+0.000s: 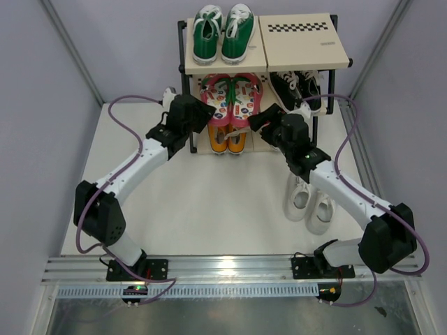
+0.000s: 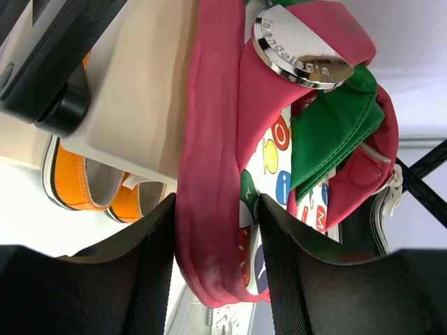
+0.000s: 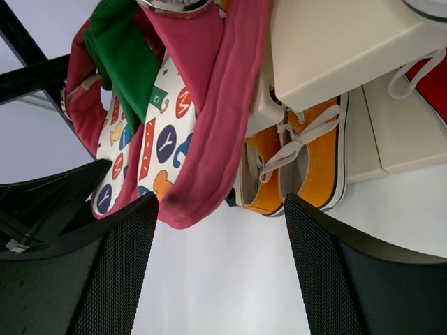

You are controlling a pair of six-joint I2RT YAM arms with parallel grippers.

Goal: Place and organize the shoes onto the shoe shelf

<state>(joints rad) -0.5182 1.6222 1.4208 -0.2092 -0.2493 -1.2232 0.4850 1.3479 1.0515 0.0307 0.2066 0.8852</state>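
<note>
**Grey-walled bench, flip-flop pinched at the middle tier**

Pale grey walls (image 1: 42, 139) are boxing in the white table (image 1: 202, 202), and the shoe shelf (image 1: 304, 42) is standing at its far edge. Both arms are reaching for the left half of the middle board. The pink flip-flops (image 1: 230, 98) are lying there side by side, heels poking over the front edge.

The left gripper (image 2: 216, 209) is pinching the heel rim of one sandal, with the foam sole filling the whole gap between its jaws. The right gripper (image 3: 220, 202) is gaping wide just in front of the heels, holding nothing. The orange sneakers (image 1: 228, 139) are sitting on the bottom board directly underneath. The white sneakers (image 1: 309, 202) are waiting on the table beside the right arm, apart from the shelf.

On handling, as I'm reading it, these sandals are looking light and floppy. A hold at the heel is probably letting the toe droop and the sole bend. The rim is looking thick enough to bite on, and the foam should be gripping well. The soft straps are looking liable to snag the frame. The white sneakers are looking stiffer, and the heel collar is seeming the sensible hold.
</note>
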